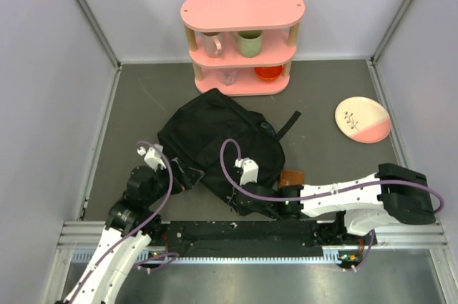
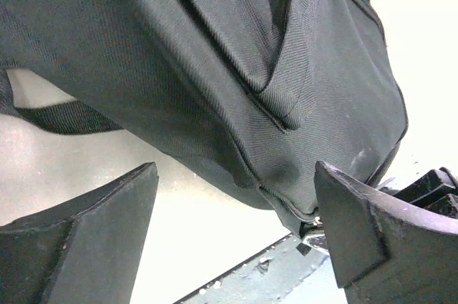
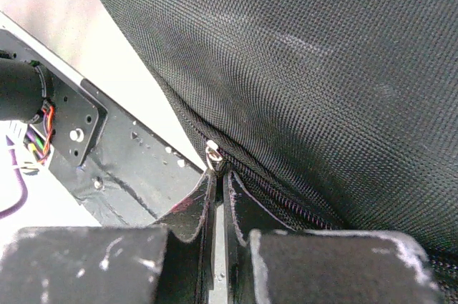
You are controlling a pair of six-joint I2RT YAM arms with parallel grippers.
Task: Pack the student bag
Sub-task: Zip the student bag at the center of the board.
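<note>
The student bag (image 1: 215,139), a large black fabric backpack, lies in the middle of the table. My left gripper (image 1: 187,175) stands open at its near left corner. In the left wrist view the bag (image 2: 250,54) hangs just beyond the wide-apart fingers (image 2: 107,225), and nothing sits between them at the left gripper (image 2: 236,204). My right gripper (image 1: 247,202) is at the bag's near edge. In the right wrist view the bag (image 3: 322,68) fills the upper right of the frame, and the right gripper (image 3: 218,175) is shut on the small metal zipper pull (image 3: 212,151).
A small brown wallet (image 1: 292,176) lies beside the bag's near right side, next to the right arm. A pink three-tier shelf (image 1: 242,39) with mugs stands at the back. A pink and white plate (image 1: 363,119) sits at the right. A black mounting rail (image 1: 236,232) runs along the near edge.
</note>
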